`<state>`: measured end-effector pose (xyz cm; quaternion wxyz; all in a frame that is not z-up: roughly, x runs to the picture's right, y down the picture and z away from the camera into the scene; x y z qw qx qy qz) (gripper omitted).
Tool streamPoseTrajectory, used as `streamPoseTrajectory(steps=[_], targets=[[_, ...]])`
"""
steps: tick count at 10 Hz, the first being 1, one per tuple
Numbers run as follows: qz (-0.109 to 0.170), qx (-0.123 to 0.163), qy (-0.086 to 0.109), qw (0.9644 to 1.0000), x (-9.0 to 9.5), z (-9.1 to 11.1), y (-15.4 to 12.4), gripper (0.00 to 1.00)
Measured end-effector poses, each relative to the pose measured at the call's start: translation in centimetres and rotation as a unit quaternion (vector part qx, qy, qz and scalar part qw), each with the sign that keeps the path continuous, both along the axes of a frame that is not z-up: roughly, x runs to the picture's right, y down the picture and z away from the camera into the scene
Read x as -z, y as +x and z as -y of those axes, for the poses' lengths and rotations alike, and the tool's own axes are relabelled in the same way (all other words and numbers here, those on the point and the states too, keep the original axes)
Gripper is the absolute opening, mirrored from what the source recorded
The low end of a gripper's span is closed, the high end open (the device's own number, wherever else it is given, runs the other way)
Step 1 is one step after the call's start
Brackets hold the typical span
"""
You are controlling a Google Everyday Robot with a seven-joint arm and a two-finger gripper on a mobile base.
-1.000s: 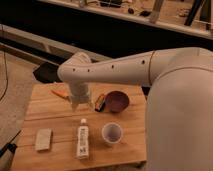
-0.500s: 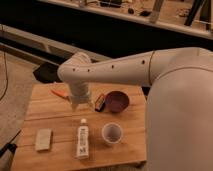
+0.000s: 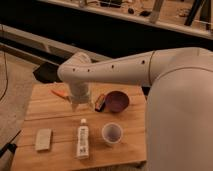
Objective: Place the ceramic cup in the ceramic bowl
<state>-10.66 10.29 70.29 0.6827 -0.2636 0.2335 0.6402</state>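
Near the ceramic bowl (image 3: 117,101), tool (image 3: 80,105) hangs over bare tabletop (image 3: 55,117)

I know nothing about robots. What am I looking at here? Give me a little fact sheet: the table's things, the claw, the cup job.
Surface: wooden table
Arm end: gripper, open, empty, pointing down above the table, beside the small dark object
Cup: ceramic cup, upright near the front edge, untouched
Bowl: ceramic bowl, behind the cup, cup not in it
Others: white bottle lying beside the cup; pale block front left; orange object at the back
Progress: cup not yet picked up
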Motion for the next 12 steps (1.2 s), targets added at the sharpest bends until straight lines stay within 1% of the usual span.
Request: streamPoseTrajectory(steps=[2,5,7,9,11,12], targets=[[0.0,0.0,-0.001,1.0,0.1,0.0,0.1,0.65],[0.002,-0.003,-0.006,1.0,1.4,-1.0,1.3,0.65],[0.005,-0.009,-0.001,0.9999,3.0,-2.1,2.6,0.65],[-0.005,-0.023,0.001,0.9997,4.4,-3.8,4.3,0.65],[-0.016,-0.043,-0.003,0.9989,5.0,-5.7,6.0,0.65],[-0.022,-0.048,-0.007,0.9986,5.2,-6.8,6.8,0.65]])
